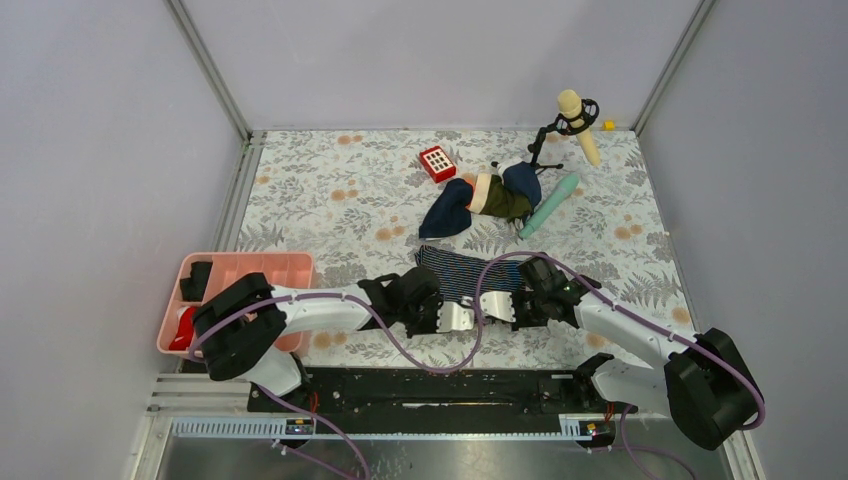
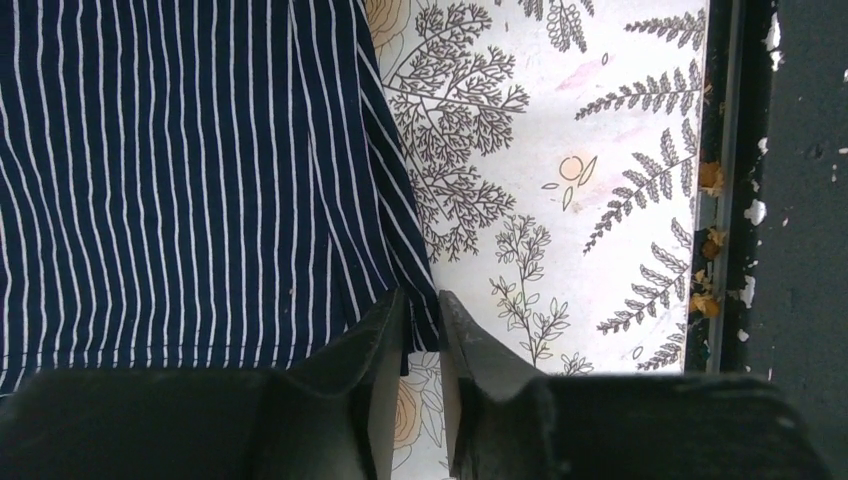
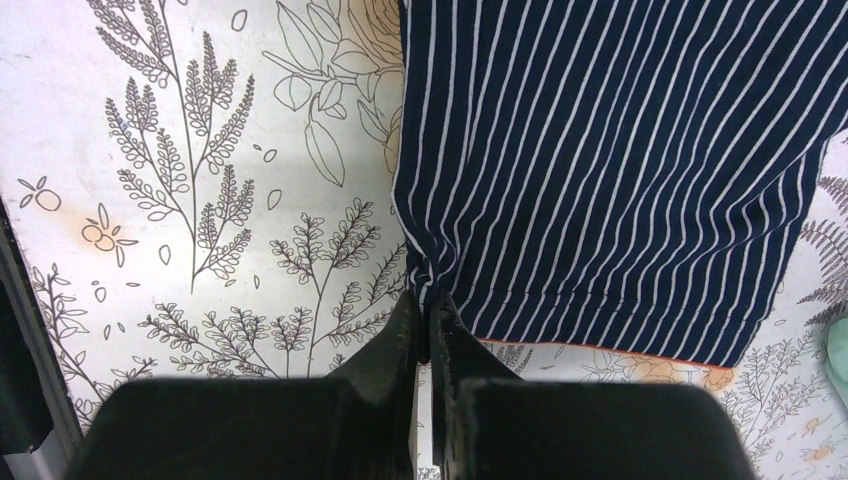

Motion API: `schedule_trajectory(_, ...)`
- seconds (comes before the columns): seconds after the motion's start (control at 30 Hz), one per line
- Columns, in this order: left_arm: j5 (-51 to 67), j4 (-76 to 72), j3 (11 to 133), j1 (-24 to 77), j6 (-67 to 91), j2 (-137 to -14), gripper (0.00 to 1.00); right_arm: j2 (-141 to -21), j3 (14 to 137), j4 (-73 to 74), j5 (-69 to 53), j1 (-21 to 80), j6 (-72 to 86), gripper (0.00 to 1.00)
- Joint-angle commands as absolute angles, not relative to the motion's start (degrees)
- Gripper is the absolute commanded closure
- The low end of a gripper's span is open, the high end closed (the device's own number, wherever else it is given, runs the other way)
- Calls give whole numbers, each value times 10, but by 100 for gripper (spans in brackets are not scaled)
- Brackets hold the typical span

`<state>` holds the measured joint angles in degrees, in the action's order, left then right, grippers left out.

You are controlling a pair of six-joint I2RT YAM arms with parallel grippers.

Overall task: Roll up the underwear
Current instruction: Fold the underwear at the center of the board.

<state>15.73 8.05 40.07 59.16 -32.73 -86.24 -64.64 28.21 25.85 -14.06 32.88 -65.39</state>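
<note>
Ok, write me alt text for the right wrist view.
The right gripper is shut on a corner of the underwear, navy with thin pale stripes, which lies spread on the leaf-printed table.

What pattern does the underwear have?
Underwear: navy with thin pale stripes, clearest in left wrist view.

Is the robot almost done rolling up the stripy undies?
Not yet. Done: the underwear lies spread flat, with its near edge folded over to start the roll. In hand: the right gripper pinches one near corner; the left gripper has its jaws narrow around the other corner, grip uncertain. Left: the rest of the rolling.
</note>
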Motion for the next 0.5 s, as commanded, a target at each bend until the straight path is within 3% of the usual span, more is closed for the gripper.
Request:
schedule_trajectory(0.0, 150, 56, 398, 601, -338, -869, 85, -653, 266, 299, -127, 321, -635, 100)
schedule_trajectory(0.17, 165, 68, 404, 602, -348, -877, 100, -655, 269, 300, -127, 319, -631, 100)
schedule_trajectory(0.47, 180, 147, 464, 552, -354, -839, 100, -634, 318, 343, -160, 319, -599, 100)
